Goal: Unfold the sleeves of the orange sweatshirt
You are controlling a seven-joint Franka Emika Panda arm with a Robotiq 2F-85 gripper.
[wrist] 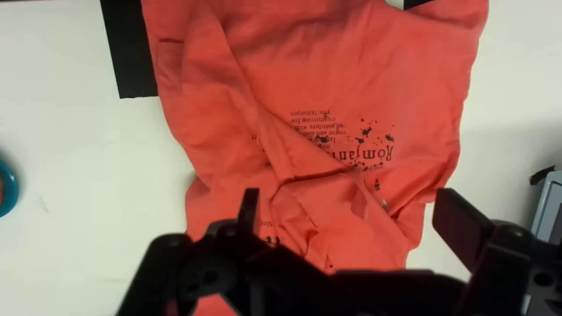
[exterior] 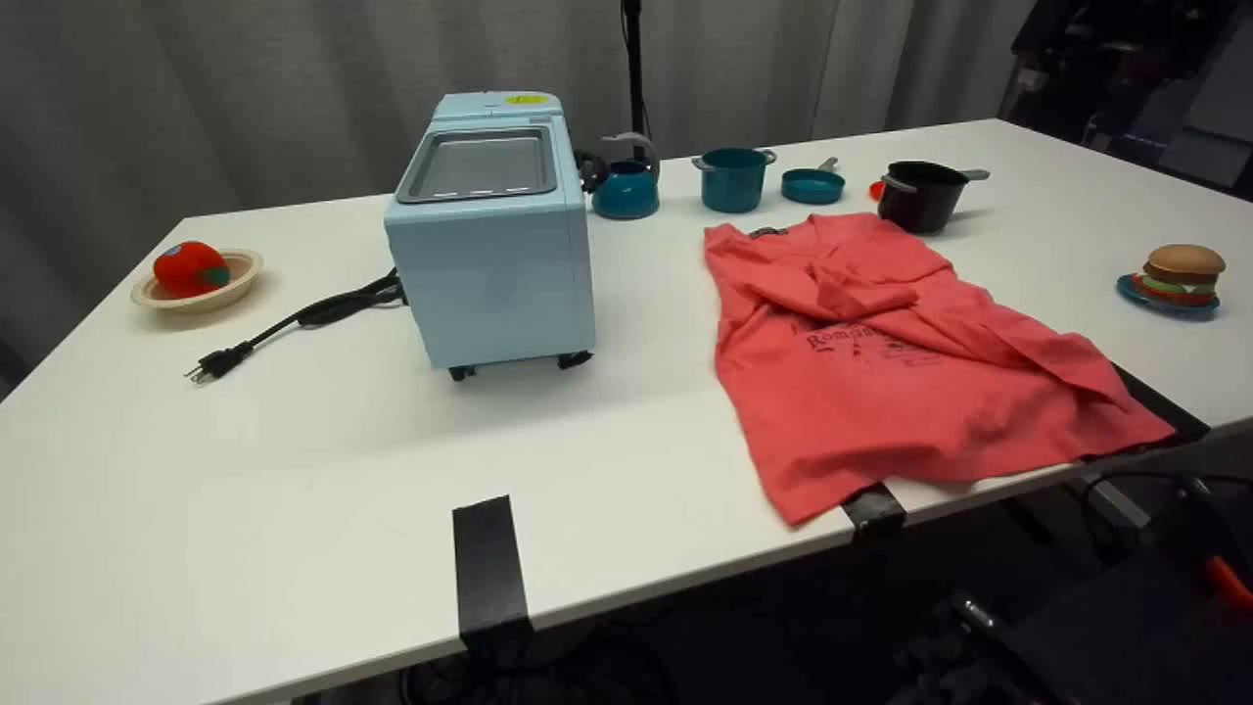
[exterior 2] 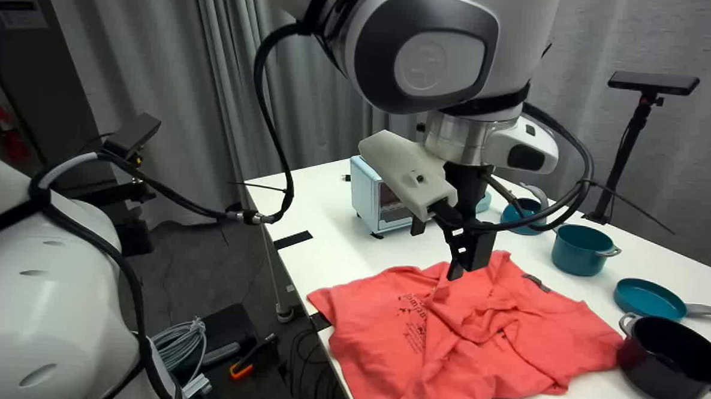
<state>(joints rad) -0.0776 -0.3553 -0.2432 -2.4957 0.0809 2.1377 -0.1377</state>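
Observation:
The orange sweatshirt (exterior: 881, 411) lies chest up on the white table and shows in both exterior views (exterior 2: 379, 350) and the wrist view (wrist: 395, 74). Its sleeves are folded inward over the chest. One sleeve (wrist: 210, 74) runs lengthwise along one side and partly covers the dark print. The other sleeve (wrist: 338, 206) lies bunched across the upper chest, also visible in an exterior view (exterior: 861, 294). My gripper (wrist: 351, 206) is open with nothing between its fingers. In an exterior view the gripper (exterior 2: 440, 251) hangs above the folded sleeves; it appears apart from the cloth.
A light-blue toaster oven (exterior: 499, 264) stands beside the sweatshirt. A dark pot (exterior: 920, 196), teal pot (exterior: 734, 181), teal pan (exterior: 812, 186) and kettle (exterior: 626, 191) stand near the collar. A toy burger (exterior: 1180, 274) lies on a plate. The hem reaches the table edge.

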